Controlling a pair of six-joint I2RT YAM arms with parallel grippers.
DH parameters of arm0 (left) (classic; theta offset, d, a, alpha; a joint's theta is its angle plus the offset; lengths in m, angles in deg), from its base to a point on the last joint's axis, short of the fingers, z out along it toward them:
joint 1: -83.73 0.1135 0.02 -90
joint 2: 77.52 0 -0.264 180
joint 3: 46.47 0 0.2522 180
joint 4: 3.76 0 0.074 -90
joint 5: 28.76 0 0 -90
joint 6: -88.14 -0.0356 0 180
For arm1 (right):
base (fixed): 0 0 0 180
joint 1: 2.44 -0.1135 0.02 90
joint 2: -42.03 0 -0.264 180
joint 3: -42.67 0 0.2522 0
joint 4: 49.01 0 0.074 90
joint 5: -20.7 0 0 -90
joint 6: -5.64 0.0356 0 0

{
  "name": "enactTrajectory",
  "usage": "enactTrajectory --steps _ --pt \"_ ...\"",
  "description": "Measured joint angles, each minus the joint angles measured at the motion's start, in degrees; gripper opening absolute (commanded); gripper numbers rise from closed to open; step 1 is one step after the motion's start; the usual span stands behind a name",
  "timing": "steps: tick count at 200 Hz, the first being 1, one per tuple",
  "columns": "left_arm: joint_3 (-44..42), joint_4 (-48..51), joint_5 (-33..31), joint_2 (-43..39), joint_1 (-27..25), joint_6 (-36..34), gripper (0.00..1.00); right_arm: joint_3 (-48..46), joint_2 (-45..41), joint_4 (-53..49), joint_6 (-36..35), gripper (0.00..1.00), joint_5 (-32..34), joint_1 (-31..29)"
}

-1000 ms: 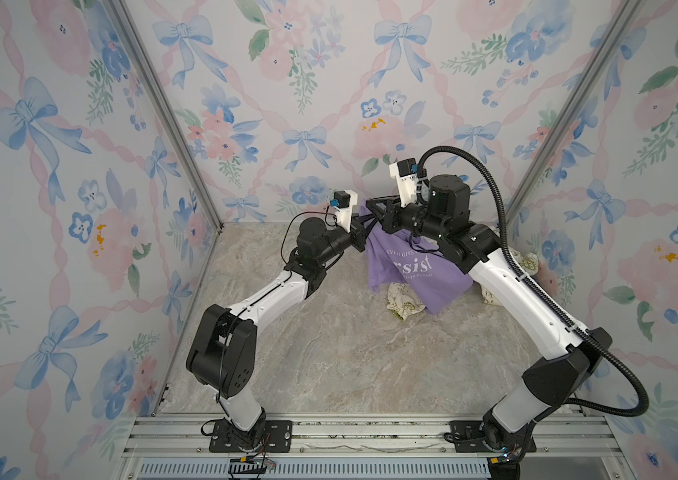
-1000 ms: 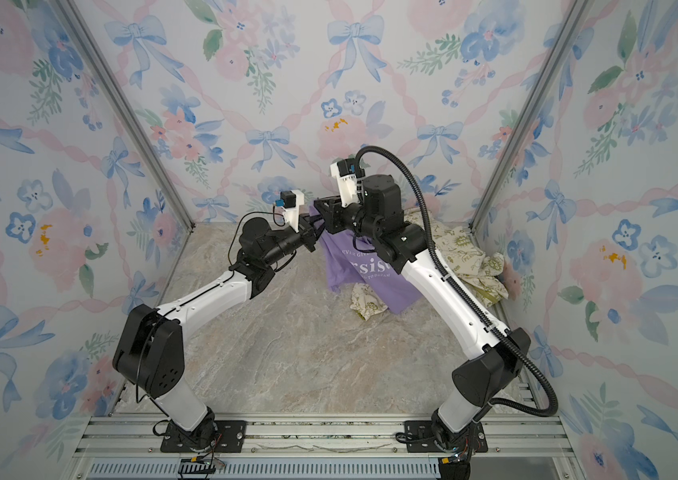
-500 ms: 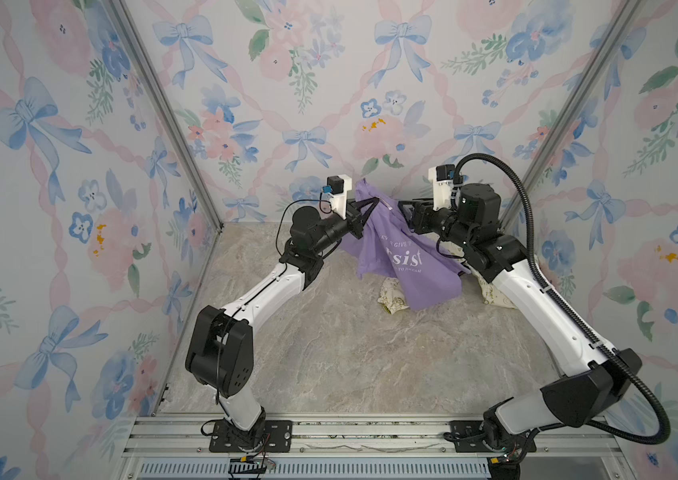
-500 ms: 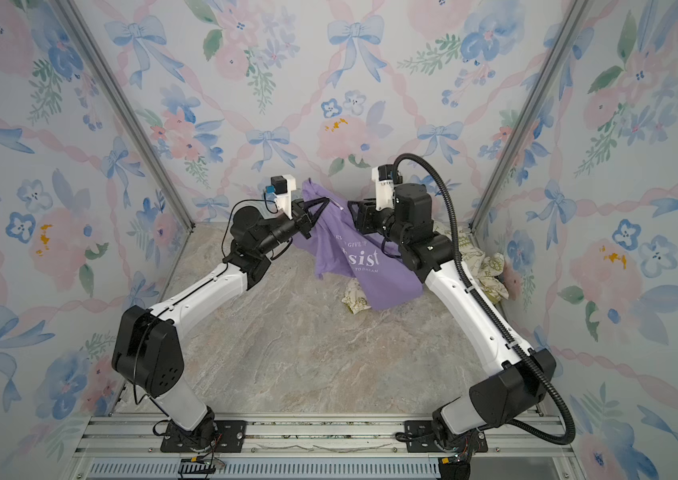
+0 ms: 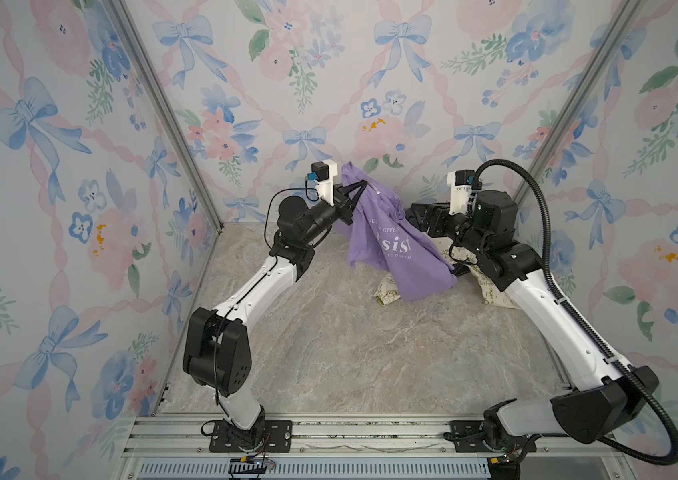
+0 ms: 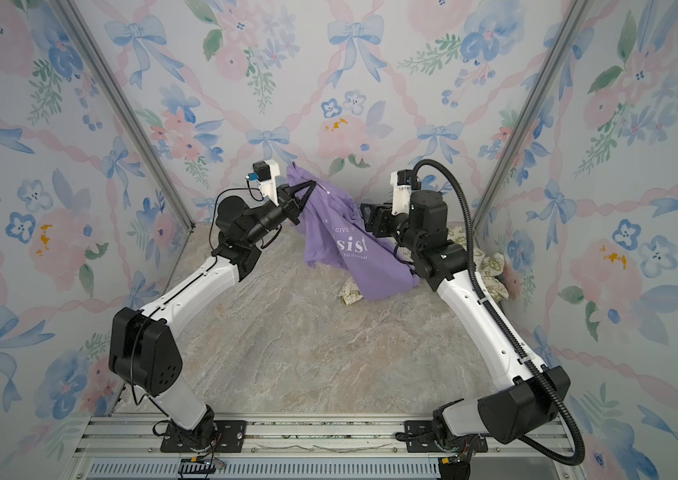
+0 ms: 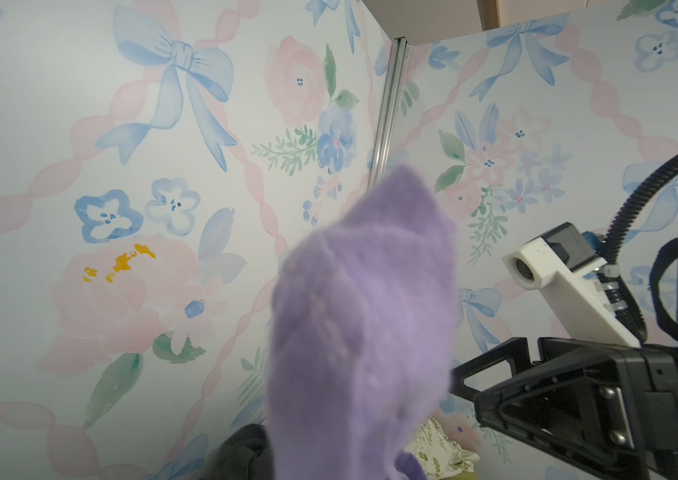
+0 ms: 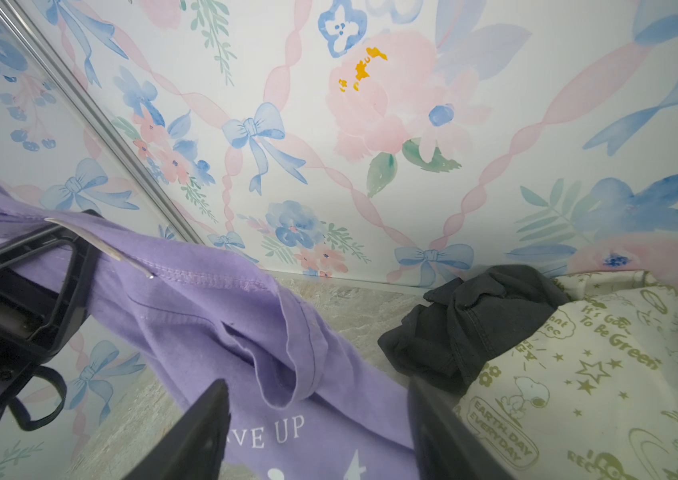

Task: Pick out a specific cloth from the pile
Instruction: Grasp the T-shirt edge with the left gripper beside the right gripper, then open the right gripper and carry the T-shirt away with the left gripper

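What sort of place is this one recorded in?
Probably a purpose-built robot test cell, not a home: floral wallpaper panels set in aluminium posts, a marble-look tabletop, and two arms bolted to a metal rail.

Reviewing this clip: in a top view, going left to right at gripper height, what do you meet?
The left gripper, shut on the cloth's top corner → the hanging lavender shirt → the right gripper, open.

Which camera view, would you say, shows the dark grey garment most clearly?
The right wrist view: the dark grey garment lies bunched against the cream garment. The left wrist view shows only a blurred edge; in both top views the hanging shirt and the right arm mostly hide it.
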Motion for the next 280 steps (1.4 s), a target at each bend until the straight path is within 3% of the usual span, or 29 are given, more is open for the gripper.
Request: enactTrajectory --steps 42,130,280 --pt "0.0 0.3 -0.2 -1.6 1.4 0.0 0.00 0.0 1.0 0.0 0.2 0.74 -1.3 0.0" --pt "0.0 3.9 -3.1 -7.4 4.5 -2.0 0.00 0.0 2.8 0.0 0.1 0.92 -3.3 0.0" --pt "-2.8 12.9 -11.6 -18.0 13.9 -8.5 0.00 0.9 6.6 0.0 0.5 0.99 -6.7 -1.6"
